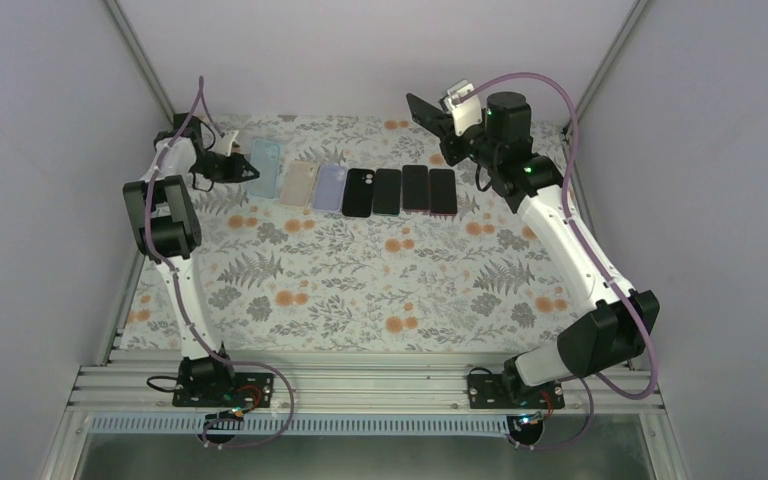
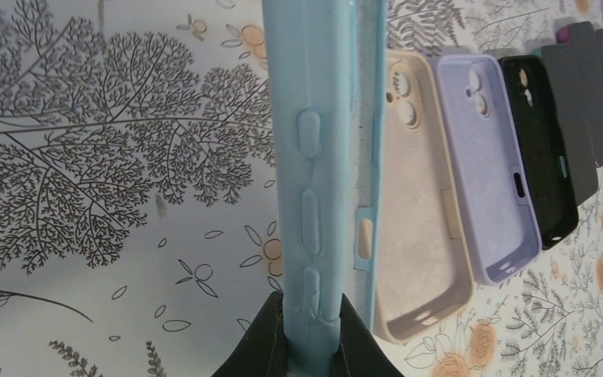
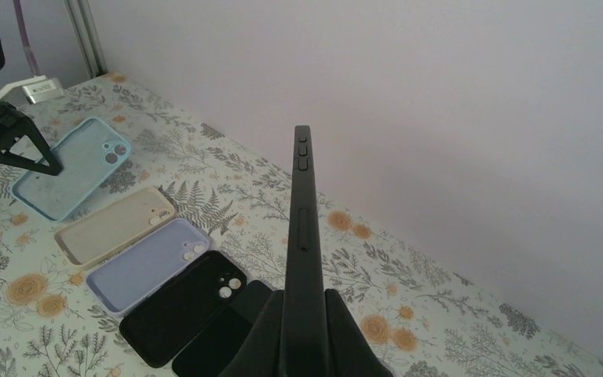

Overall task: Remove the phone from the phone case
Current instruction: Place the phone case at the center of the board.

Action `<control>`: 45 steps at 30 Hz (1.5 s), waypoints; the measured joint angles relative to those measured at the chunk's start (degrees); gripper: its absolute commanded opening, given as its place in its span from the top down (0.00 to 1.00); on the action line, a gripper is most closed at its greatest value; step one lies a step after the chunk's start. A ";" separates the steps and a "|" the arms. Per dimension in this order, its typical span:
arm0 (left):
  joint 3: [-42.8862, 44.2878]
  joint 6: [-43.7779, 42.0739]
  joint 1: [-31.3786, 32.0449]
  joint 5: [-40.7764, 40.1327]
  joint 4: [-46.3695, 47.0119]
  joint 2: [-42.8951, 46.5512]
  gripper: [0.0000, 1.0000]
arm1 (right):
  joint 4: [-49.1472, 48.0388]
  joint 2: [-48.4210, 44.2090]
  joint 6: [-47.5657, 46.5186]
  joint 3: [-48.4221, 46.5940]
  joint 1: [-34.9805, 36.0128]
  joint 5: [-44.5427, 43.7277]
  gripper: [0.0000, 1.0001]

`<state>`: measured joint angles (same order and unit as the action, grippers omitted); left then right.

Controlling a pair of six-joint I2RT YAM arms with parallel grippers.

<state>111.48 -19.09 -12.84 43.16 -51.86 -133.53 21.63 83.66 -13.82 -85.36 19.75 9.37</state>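
Note:
The light blue phone case (image 1: pixel 265 165) is at the left end of a row on the floral table, and its hollow shows empty in the right wrist view (image 3: pixel 74 165). My left gripper (image 1: pixel 232 160) is shut on its long left side. The left wrist view shows the case (image 2: pixel 318 157) edge-on between the black fingers (image 2: pixel 261 345). I cannot tell whether it touches the cloth. The black phone (image 1: pixel 425 110) is up in the air at the back of the table, apart from the case, with my right gripper (image 1: pixel 438 112) shut on its lower end. It stands edge-on (image 3: pixel 302 228) in the right wrist view.
Beside the blue case lie a beige case (image 1: pixel 297 183), a lavender case (image 1: pixel 329 187) and a black case (image 1: pixel 358 192), all hollow side up. Three dark phones (image 1: pixel 416 187) continue the row rightward. White walls enclose the table on the left, back and right.

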 measured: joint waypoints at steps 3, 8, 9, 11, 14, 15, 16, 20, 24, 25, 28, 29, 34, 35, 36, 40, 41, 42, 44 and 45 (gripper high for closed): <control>1.33 0.00 -0.02 0.07 -0.85 -2.12 0.98 | 0.04 0.00 0.02 0.02 -0.09 0.09 0.96; 1.40 -0.02 -0.02 1.11 -1.40 -3.06 0.98 | 0.04 -0.02 0.02 0.02 -0.42 0.48 0.96; 1.22 -0.07 0.04 1.42 -1.40 -3.06 0.98 | 0.02 -0.02 0.02 0.02 -0.46 0.50 0.96; 0.50 -0.13 0.26 1.88 -1.03 -3.04 0.98 | 0.02 -0.02 0.02 0.02 -0.61 0.63 0.96; -1.22 -0.04 0.57 2.82 -0.15 -3.04 0.98 | 0.04 -0.02 0.02 0.02 -0.72 0.87 0.96; -1.55 0.02 0.72 3.15 -0.07 -3.04 0.98 | 0.04 -0.02 0.02 0.02 -0.72 0.90 0.96; -1.84 0.07 0.79 3.54 -0.02 -3.04 0.97 | 0.04 -0.02 0.02 0.02 -0.72 0.90 0.96; -2.40 0.24 0.85 4.26 0.13 -3.02 0.98 | 0.04 -0.02 0.02 0.02 -0.72 1.03 0.96; -2.64 0.50 0.85 4.22 0.35 -3.02 0.98 | 0.04 -0.04 0.02 0.02 -0.74 1.25 0.96; -2.69 0.66 0.87 4.15 0.39 -3.02 0.98 | 0.04 -0.04 0.02 0.02 -0.76 1.33 0.96; -3.50 1.31 0.85 3.82 1.27 -3.02 0.95 | 0.02 -0.04 0.02 0.02 -0.76 1.49 0.96; -3.96 1.70 0.85 3.63 1.79 -3.02 0.93 | 0.02 -0.04 0.02 0.04 -0.76 1.51 0.96; -5.27 3.48 0.92 2.43 3.48 -3.02 0.83 | -0.02 -0.42 0.02 0.92 -0.81 1.70 0.96; -5.44 3.87 1.01 2.05 3.76 -3.02 0.79 | -0.02 -0.42 0.02 0.92 -0.81 1.73 0.96; -5.66 4.13 1.14 1.31 4.11 -3.02 0.77 | -0.02 -0.42 0.02 0.92 -0.83 1.75 0.96; -6.03 5.25 1.79 -0.44 4.63 -2.69 0.68 | -0.04 -0.46 0.02 0.92 -1.05 1.99 0.96; -6.14 5.42 2.10 -1.03 4.74 -2.43 0.67 | -0.07 -0.46 0.02 0.92 -1.11 1.99 0.96; -6.34 5.66 2.40 -1.60 4.98 -2.16 0.67 | -0.07 -0.46 0.04 0.92 -1.16 1.99 0.96; -6.69 6.05 2.95 -2.93 5.38 -1.60 0.65 | -0.04 -0.46 0.04 0.92 -1.18 1.99 0.96; -6.86 6.29 3.13 -3.56 5.55 -1.38 0.63 | -0.07 -0.46 0.04 0.92 -1.20 1.99 0.96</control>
<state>104.62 -12.80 -9.72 39.59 -46.30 -134.91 21.56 83.20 -13.78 -84.44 18.55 11.35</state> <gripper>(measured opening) 0.336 0.054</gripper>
